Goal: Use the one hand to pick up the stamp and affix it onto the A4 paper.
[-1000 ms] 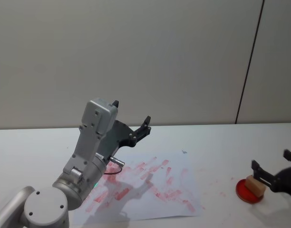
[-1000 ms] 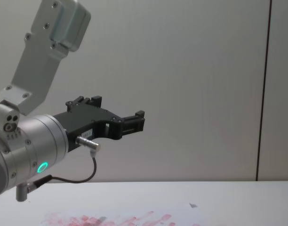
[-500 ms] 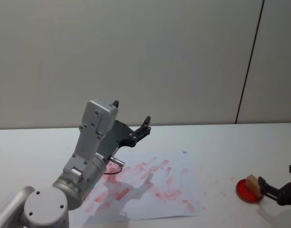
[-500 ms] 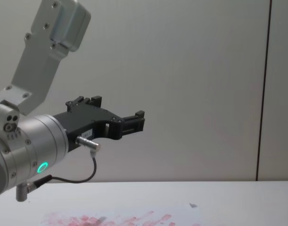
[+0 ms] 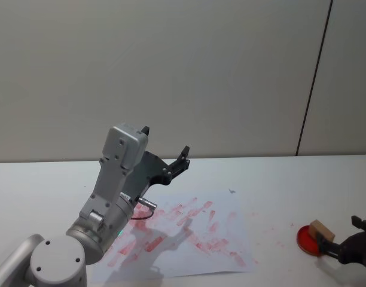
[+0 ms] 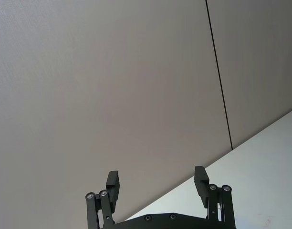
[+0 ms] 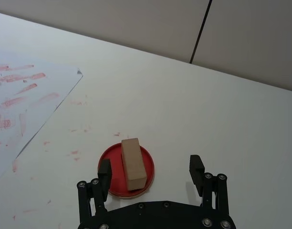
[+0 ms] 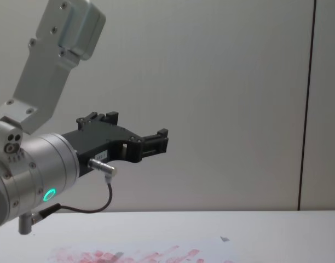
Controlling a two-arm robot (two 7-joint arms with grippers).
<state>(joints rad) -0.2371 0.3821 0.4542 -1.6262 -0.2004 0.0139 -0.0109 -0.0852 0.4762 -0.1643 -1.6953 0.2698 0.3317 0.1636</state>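
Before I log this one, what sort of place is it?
Probably a robot test bench: a white table against a plain wall, a paper covered in red ink marks, the right gripper open by a wooden stamp on a red pad. The left gripper hangs raised near the paper.

Plain matte grey-beige panel wall [image 5: 171,72] runs across the back, split by a thin dark vertical seam [image 5: 314,78] toward the right, and meets a smooth flat white tabletop [image 5: 273,173] below, all under soft even indoor light.

R hand [image 5: 340,237] lowered twd table, stamp [image 5: 321,229] between open fingers, sits on red pad
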